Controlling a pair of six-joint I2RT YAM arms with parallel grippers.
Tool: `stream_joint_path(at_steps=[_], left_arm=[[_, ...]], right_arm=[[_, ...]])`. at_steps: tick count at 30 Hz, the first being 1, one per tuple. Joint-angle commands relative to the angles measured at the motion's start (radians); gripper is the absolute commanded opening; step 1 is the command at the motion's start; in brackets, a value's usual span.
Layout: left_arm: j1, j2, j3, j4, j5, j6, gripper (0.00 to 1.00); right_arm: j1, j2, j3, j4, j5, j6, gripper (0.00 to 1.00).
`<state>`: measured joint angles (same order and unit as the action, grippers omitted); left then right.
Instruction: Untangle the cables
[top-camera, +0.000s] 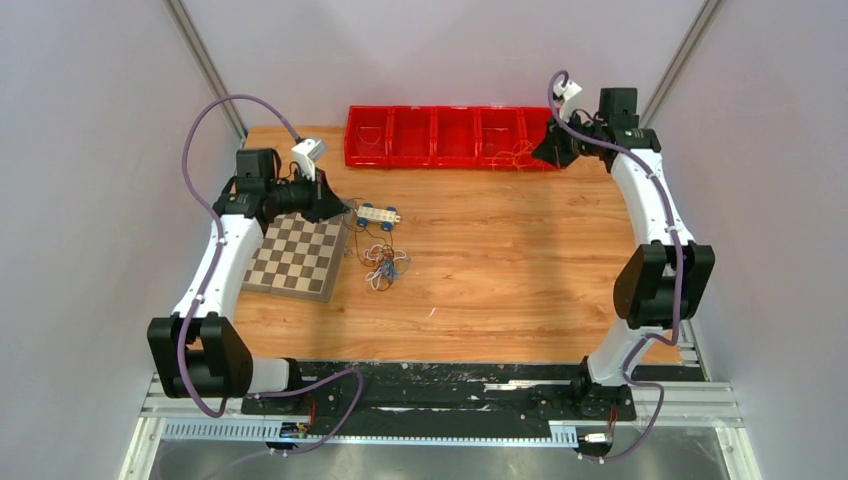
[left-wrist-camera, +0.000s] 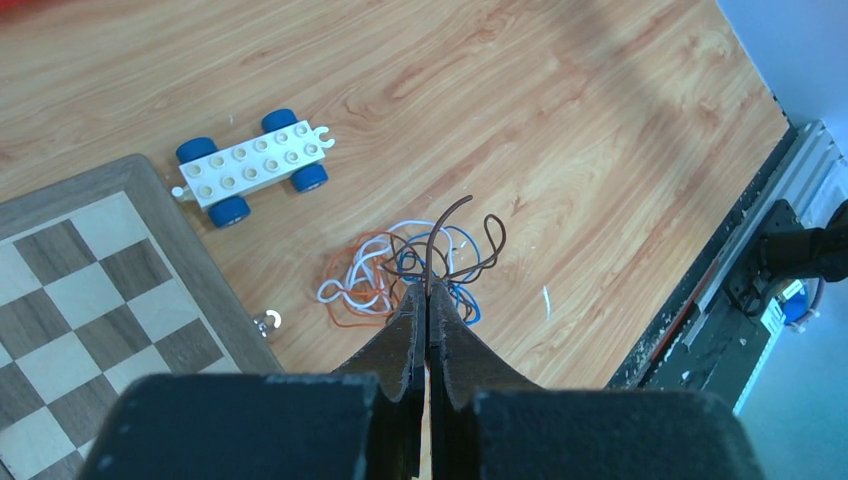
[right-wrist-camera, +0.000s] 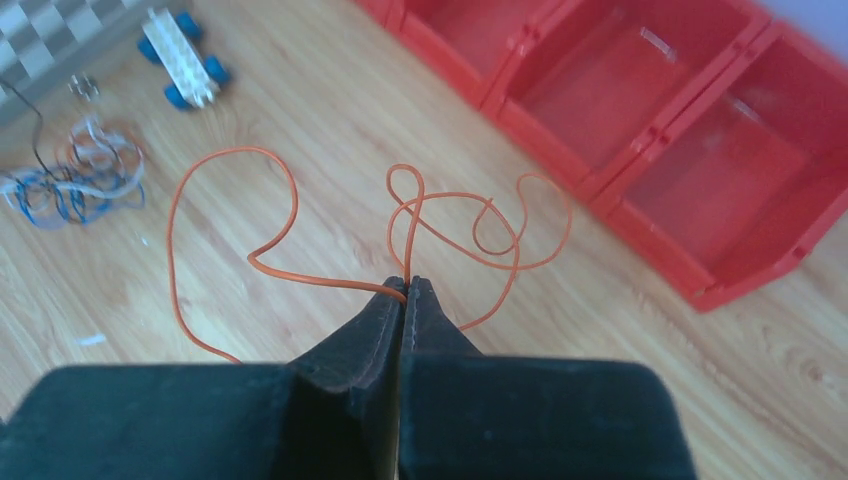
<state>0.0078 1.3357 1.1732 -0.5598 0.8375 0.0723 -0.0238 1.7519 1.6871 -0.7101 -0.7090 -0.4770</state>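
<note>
The cables lie in a small tangle (top-camera: 383, 262) of white, blue, orange-red and dark wires on the wooden table, right of the chessboard. My left gripper (top-camera: 343, 208) hovers above and left of it. In the left wrist view this gripper (left-wrist-camera: 428, 291) is shut on a dark wire (left-wrist-camera: 447, 212) that rises out of the tangle (left-wrist-camera: 395, 272). My right gripper (top-camera: 537, 156) is at the far right by the red bins. In the right wrist view it (right-wrist-camera: 407, 285) is shut on a separate long orange wire (right-wrist-camera: 232, 158), held clear of the tangle (right-wrist-camera: 70, 180) and hanging in loops.
A white toy car (top-camera: 378, 215) with blue wheels sits just beyond the tangle. A chessboard (top-camera: 295, 258) lies at the left, with a small metal hook (left-wrist-camera: 268, 320) by its edge. A row of red bins (top-camera: 450, 135) lines the far edge. A white scrap (top-camera: 432, 312) lies nearer the front.
</note>
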Motion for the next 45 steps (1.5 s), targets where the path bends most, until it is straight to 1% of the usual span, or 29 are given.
stream_joint_path(at_steps=[1,6,8,13,17,21,24,29,30,31,34,36,38,41,45], left_arm=[[-0.003,-0.004,-0.013,0.049,-0.008,-0.025,0.00],[-0.003,0.007,-0.011,0.076,-0.015,-0.056,0.00],[-0.004,0.019,-0.006,0.092,-0.017,-0.065,0.00],[-0.003,0.063,0.020,0.100,-0.017,-0.100,0.00],[-0.004,0.092,0.042,0.096,-0.025,-0.102,0.00],[-0.004,0.126,0.063,0.085,-0.037,-0.105,0.00],[-0.005,0.159,0.087,0.076,-0.046,-0.109,0.00],[-0.004,0.203,0.127,0.046,-0.060,-0.107,0.00],[-0.004,0.215,0.137,0.042,-0.062,-0.104,0.00],[-0.004,0.220,0.141,0.031,-0.066,-0.102,0.00],[-0.004,0.246,0.159,0.008,-0.073,-0.092,0.00],[-0.004,0.256,0.167,-0.004,-0.077,-0.089,0.00],[-0.004,0.265,0.176,-0.013,-0.082,-0.087,0.00],[-0.004,0.282,0.189,-0.024,-0.087,-0.085,0.00],[-0.003,0.304,0.214,-0.035,-0.089,-0.080,0.00]], right_arm=[[0.005,0.058,0.192,0.042,-0.046,0.171,0.00],[-0.004,0.121,0.321,0.083,0.069,0.213,0.00],[-0.017,0.161,0.373,0.095,0.090,0.250,0.00],[-0.046,0.287,0.484,0.097,0.127,0.376,0.00],[-0.056,0.387,0.551,0.105,0.186,0.405,0.00],[-0.070,0.516,0.653,0.143,0.243,0.449,0.00],[-0.078,0.586,0.682,0.210,0.301,0.493,0.00],[-0.079,0.680,0.682,0.326,0.432,0.573,0.00],[-0.077,0.697,0.680,0.356,0.480,0.595,0.00],[-0.072,0.713,0.682,0.381,0.561,0.603,0.00],[-0.049,0.749,0.689,0.454,0.683,0.566,0.00],[-0.039,0.752,0.664,0.517,0.749,0.535,0.00],[-0.036,0.746,0.632,0.599,0.795,0.518,0.00],[-0.030,0.755,0.620,0.654,0.878,0.487,0.00],[-0.004,0.766,0.591,0.699,0.922,0.346,0.00]])
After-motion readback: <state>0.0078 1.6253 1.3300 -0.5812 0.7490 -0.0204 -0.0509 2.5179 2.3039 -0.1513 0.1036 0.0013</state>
